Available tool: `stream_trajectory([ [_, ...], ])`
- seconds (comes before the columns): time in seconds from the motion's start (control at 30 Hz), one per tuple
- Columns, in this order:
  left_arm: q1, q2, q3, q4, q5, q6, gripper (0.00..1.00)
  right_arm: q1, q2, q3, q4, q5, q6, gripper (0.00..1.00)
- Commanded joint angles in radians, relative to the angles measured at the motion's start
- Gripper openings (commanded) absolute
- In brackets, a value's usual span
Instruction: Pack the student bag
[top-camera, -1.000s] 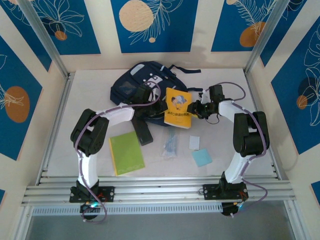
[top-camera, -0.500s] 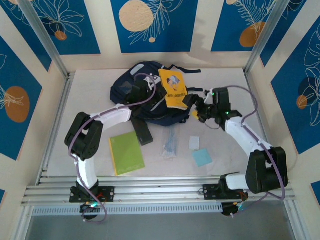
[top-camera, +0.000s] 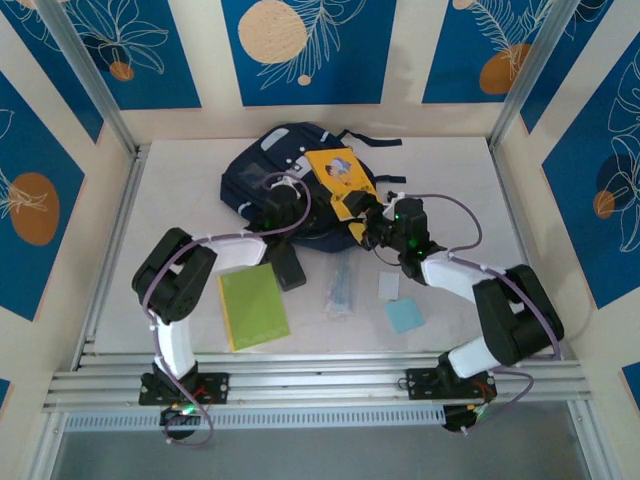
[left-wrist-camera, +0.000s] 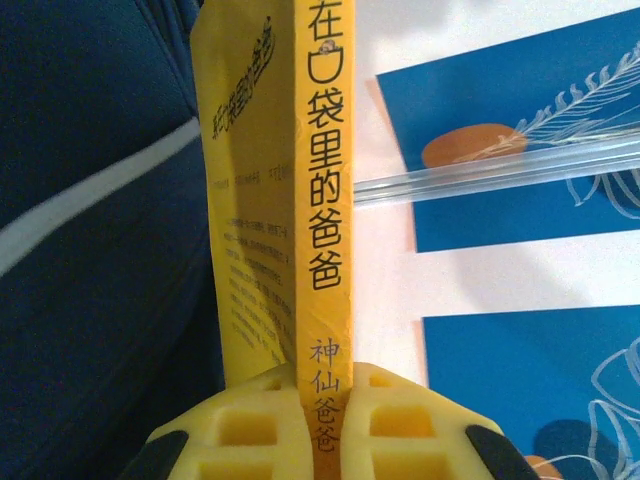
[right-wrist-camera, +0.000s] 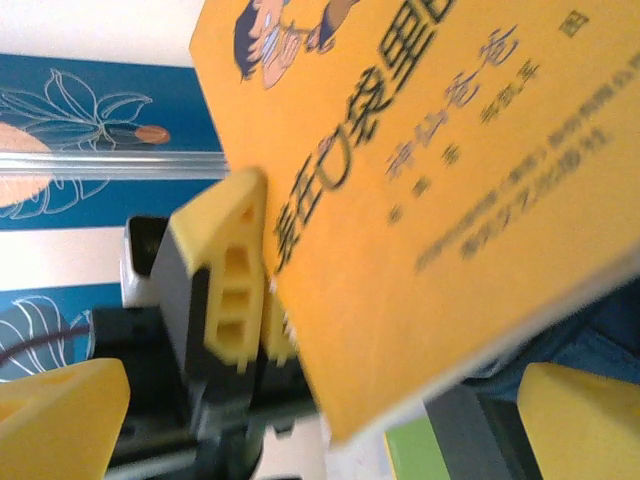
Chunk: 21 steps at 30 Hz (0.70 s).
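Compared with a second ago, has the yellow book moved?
Yes. The yellow book has gone away from the green notebook, toward the back wall, and now overlies the student bag.

Top cam looks down from high behind; both wrist cams v. close on shared yellow book (left-wrist-camera: 318, 200).

White table (top-camera: 445, 165): student bag (top-camera: 240, 180), green book (top-camera: 253, 305)

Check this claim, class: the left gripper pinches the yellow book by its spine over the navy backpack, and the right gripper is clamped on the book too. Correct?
The right gripper is open, jaws wide apart, in the right wrist view. The left gripper does pinch the yellow book by its spine over the navy backpack.
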Motion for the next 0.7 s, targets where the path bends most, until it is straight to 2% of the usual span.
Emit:
stream_trajectory([
  [0.0,-0.027,-0.069,-0.034,0.216,-0.022,-0.066,0.00,0.005,0.078,-0.025,0.203,0.027,0.108,1.00],
  [0.1,-0.034,-0.094,-0.061,0.213,-0.020,-0.066,0.00,0.004,0.107,-0.025,0.242,0.037,0.109,0.97],
  [0.13,-0.036,-0.099,-0.072,0.214,-0.017,-0.073,0.00,0.000,0.108,-0.025,0.241,0.043,0.100,0.94],
  [0.17,-0.036,-0.102,-0.081,0.216,-0.013,-0.078,0.00,-0.008,0.107,-0.025,0.241,0.046,0.095,0.86],
  [0.2,-0.037,-0.106,-0.093,0.214,-0.008,-0.084,0.00,-0.016,0.105,-0.028,0.245,0.048,0.092,0.75],
  [0.23,-0.037,-0.109,-0.105,0.208,-0.006,-0.088,0.00,-0.029,0.098,-0.030,0.244,0.048,0.092,0.55],
  [0.33,-0.037,-0.114,-0.139,0.192,0.001,-0.091,0.00,-0.052,0.075,-0.026,0.218,0.042,0.071,0.07],
  [0.37,-0.037,-0.114,-0.147,0.189,0.006,-0.087,0.01,-0.059,0.062,-0.022,0.190,0.039,0.061,0.00],
  [0.43,-0.038,-0.116,-0.155,0.175,0.025,-0.064,0.17,-0.073,0.028,-0.016,0.131,0.040,0.032,0.00],
  [0.53,-0.031,-0.136,-0.135,0.050,0.084,0.038,0.55,-0.115,-0.045,-0.005,0.014,0.032,-0.041,0.00],
  [0.6,-0.022,-0.157,-0.097,-0.110,0.112,0.159,0.68,-0.148,-0.098,0.008,-0.083,0.021,-0.102,0.00],
  [0.67,-0.017,-0.172,-0.027,-0.303,0.109,0.331,0.75,-0.186,-0.164,0.028,-0.210,0.020,-0.182,0.00],
])
